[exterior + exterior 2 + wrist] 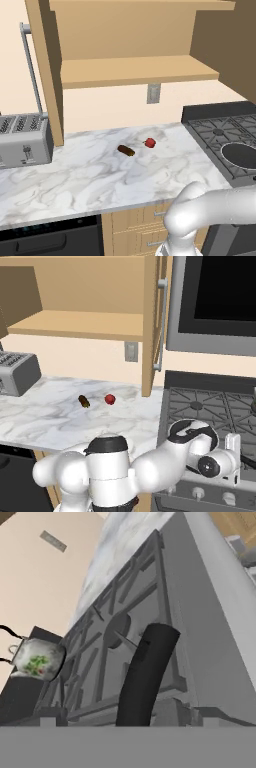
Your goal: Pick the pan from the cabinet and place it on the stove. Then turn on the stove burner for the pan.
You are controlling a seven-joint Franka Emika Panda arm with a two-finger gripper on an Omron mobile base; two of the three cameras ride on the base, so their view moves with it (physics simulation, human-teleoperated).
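Already the cabinet (pixel 135 70) stood open with its shelf bare, and further right the pan (pixel 241 155) sat on the stove (pixel 220 131), so the placing looked done. At the stove's front the tool (pixel 235 448) hovered over the pan handle (pixel 146 672); I could not tell how wide it stood, or whether it gripped anything. Turning a knob (pixel 199 493) seemed all that was left.

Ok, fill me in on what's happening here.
The arm is working low at the front of the stove. The pan already sits on a front grate, its handle reaching toward the hand camera. The cabinet stands open with a bare shelf. A toaster, a small red item and a brown one lie on the counter. Whether the jaws are open can't be told.
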